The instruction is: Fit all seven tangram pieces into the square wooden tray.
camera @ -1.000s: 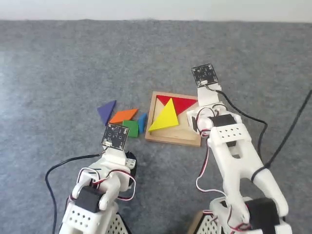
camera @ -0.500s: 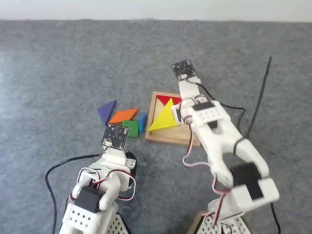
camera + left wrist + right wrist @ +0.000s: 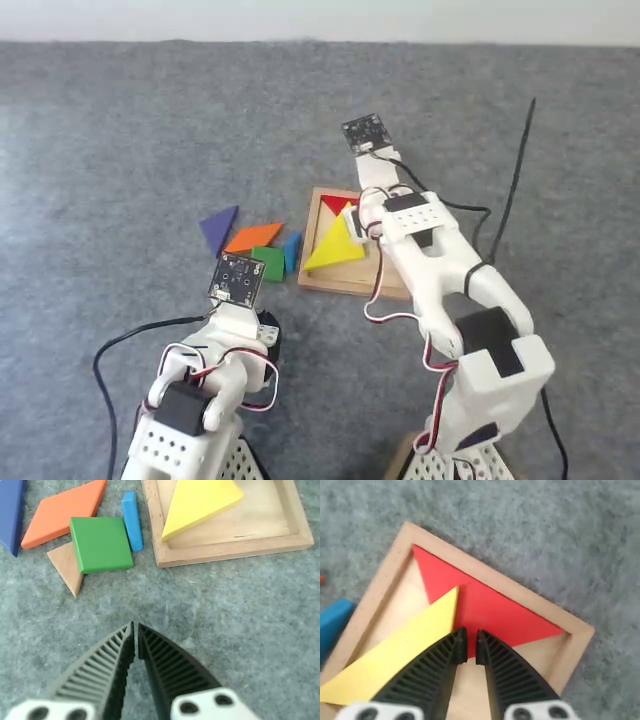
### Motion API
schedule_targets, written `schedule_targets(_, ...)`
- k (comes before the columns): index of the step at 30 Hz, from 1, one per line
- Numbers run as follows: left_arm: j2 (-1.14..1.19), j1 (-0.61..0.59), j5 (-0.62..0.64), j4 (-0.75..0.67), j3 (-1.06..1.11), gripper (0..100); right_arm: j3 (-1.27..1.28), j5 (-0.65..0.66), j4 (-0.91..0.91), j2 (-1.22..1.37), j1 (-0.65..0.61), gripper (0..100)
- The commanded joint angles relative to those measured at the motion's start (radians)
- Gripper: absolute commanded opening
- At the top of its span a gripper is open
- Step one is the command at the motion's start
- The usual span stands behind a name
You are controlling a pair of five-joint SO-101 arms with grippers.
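Right arm is now swung in over the square wooden tray (image 3: pixel 230 551); a second ago it sits over the tray's right part. Left arm and all pieces: no change.

Right tool (image 3: pixel 468 632) is clenched on nothing, tips just above the red triangle (image 3: pixel 490 605), right beside the yellow triangle's (image 3: pixel 405 655) edge. Left tool (image 3: pixel 136 626) is clenched too, empty, over bare grey tabletop (image 3: pixel 250 630) short of the tray.

The tray holds red against its far rim and yellow with one corner at the left rim.

Outside, just left of the tray: blue strip on edge (image 3: pixel 132 520), green square (image 3: pixel 100 544), orange parallelogram (image 3: pixel 62 512), dark blue triangle (image 3: pixel 12 510), tan wooden triangle (image 3: pixel 67 567).

Tan is partly under green. Dark blue is cut off in the left wrist view. In the high view my right arm hides the tray's right half. Can't tell if yellow lies flat.
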Motion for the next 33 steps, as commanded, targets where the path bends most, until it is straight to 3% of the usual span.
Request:
schedule_targets(1,-0.018,0.005,0.006,0.003,-0.008,1,-0.11,0.005,0.01,0.001,-0.054,4.1)
schedule_targets(10,-0.018,0.005,0.006,0.003,-0.008,1,-0.241,0.048,0.048,0.113,-0.076,4.1)
schedule_targets(16,-0.018,0.005,0.006,0.003,-0.008,1,-0.255,0.043,0.151,0.012,-0.059,4.2)
schedule_targets(21,-0.018,0.005,0.006,0.003,-0.008,1,-0.084,0.049,0.159,-0.249,-0.067,4.2)
schedule_targets(26,-0.018,0.005,0.006,0.003,-0.008,1,0.25,0.06,0.079,-0.492,-0.119,4.2)
schedule_targets(33,-0.018,0.005,0.006,0.003,-0.008,1,0.41,0.087,0.002,-0.455,-0.231,4.2)
